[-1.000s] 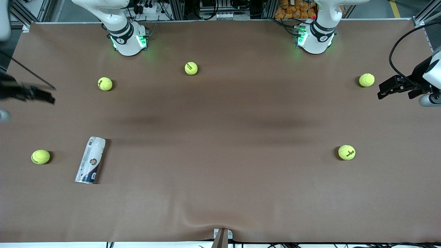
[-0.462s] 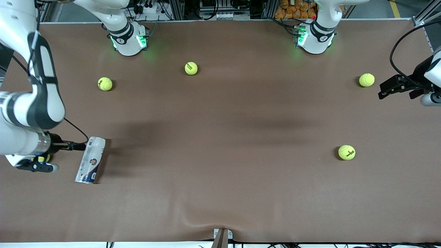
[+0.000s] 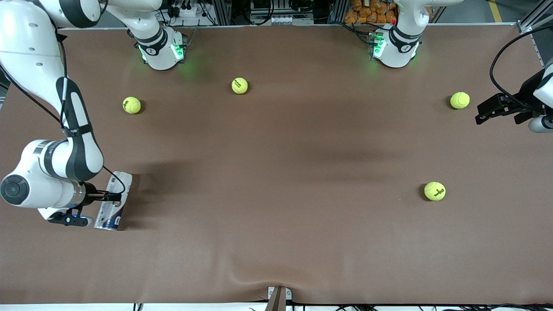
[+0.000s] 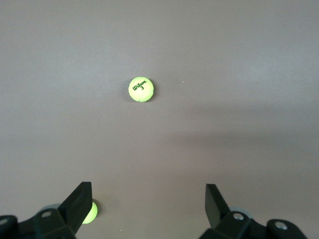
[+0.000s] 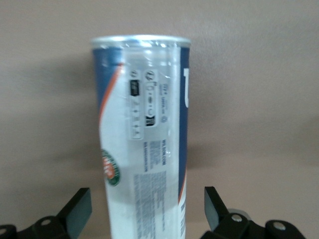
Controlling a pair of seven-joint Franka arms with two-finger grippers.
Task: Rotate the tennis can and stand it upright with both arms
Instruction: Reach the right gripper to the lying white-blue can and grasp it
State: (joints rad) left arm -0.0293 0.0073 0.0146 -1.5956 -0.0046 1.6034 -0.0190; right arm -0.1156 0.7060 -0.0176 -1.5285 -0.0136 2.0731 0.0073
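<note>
Your right arm has swung in from the worktop's edge at its own end and come down over the can (image 3: 113,201), while the left arm has barely stirred. The can lies on its side near the corner nearest the front camera at the right arm's end, its silver rim toward the camera edge. The right pincer (image 5: 147,209) hangs low over it, released, with one finger (image 5: 79,208) on each side of the can's body and neither touching it. You have lined the fingers across the can's width, most likely so that they can clench the label section and turn it. One ball that lay beside the can toward that edge is now hidden under your arm.

The left pincer (image 3: 492,110) waits by the opposite edge, released and holding nothing, over bare worktop (image 3: 276,216) close to a ball (image 3: 459,100). It is well apart from the can, so my guess is you mean to bring the can toward it for the uprighting.
</note>
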